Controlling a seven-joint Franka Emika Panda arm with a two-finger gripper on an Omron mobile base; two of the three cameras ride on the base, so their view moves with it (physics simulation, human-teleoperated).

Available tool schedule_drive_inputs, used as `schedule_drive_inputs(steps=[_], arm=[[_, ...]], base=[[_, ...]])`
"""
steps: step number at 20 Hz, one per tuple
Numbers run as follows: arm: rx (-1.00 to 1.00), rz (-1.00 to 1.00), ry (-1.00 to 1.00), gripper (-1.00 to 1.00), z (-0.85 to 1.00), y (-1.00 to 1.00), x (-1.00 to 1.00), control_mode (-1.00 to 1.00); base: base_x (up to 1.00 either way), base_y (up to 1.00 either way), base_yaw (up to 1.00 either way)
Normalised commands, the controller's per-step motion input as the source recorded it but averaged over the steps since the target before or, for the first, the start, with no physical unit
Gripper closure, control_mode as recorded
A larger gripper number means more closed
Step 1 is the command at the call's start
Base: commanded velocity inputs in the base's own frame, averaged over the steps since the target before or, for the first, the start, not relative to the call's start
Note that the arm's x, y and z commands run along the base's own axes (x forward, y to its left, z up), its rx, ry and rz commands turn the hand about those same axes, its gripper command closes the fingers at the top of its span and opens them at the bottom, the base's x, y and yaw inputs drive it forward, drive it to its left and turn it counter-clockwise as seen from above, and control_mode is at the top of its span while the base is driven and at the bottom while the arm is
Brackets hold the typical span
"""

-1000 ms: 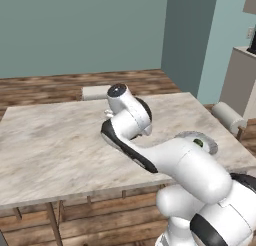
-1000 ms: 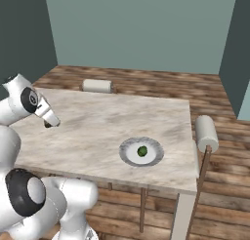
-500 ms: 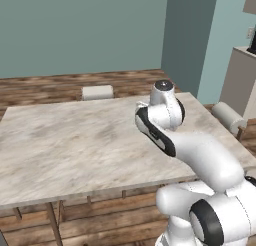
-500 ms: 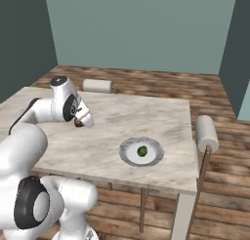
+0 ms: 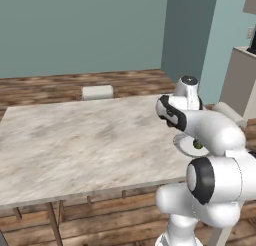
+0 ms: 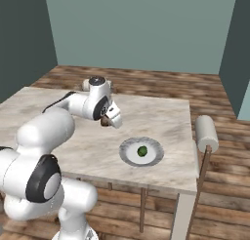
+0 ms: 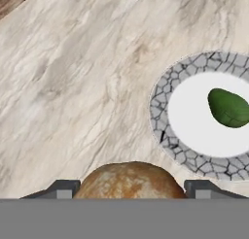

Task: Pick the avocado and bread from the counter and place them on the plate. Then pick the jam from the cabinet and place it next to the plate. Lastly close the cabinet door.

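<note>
Bread (image 7: 127, 180) between pincer (image 7: 129, 188) tips, avocado (image 7: 229, 108) on plate (image 7: 165, 136)

1. The bread (image 7: 129, 179) is cut off at the bottom of the hand view; its lower half is unseen.
2. The plate (image 7: 163, 119) runs off the right edge of the hand view.
3. In the left base view, the arm hides most of the plate (image 5: 186, 146) at centre right; the avocado (image 5: 198, 145) is mostly visible.
4. In the right base view, the bread (image 6: 105, 121) is mostly hidden behind the hand at centre left.
</note>
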Motion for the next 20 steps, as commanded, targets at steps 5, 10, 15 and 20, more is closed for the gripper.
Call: schedule_drive_inputs(steps=[5, 10, 15, 20], arm=[[0.00, 0.00, 0.12, 1.00, 0.00, -0.72, 0.08, -1.00], [0.00, 0.00, 0.11, 1.00, -0.04, -0.57, -0.01, -1.00], [0.00, 0.01, 0.02, 1.00, -0.23, -0.42, -0.04, -1.00], [0.00, 0.05, 0.02, 1.00, -0.48, -0.27, -0.18, -1.00]], base=[[0.00, 0.00, 0.00], [0.00, 0.00, 0.00], [0.00, 0.00, 0.00], [0.00, 0.00, 0.00]])
